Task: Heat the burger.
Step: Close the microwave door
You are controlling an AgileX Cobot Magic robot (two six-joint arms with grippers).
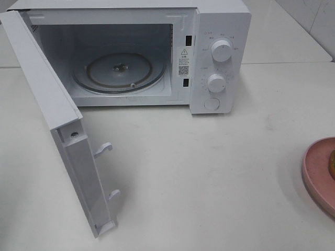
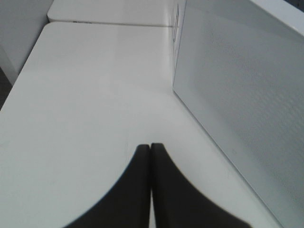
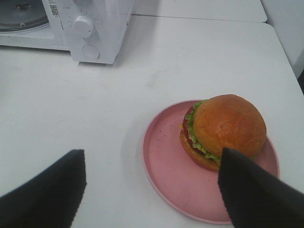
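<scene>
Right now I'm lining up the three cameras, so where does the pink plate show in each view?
Exterior high: pink plate, cut off at the right edge, on the table.
Left wrist: not in it.
Right wrist: whole plate under the burger, between the open fingers.
Shared landmark: the microwave.

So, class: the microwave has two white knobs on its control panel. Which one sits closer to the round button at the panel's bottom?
The lower knob. It sits directly above the round button, while the upper knob is farther up the microwave panel.

Burger [image 3: 223, 130] intact (bun glossy golden-brown, lettuce and tomato showing), tilted, on pink plate [image 3: 166, 161], off-centre.
</scene>
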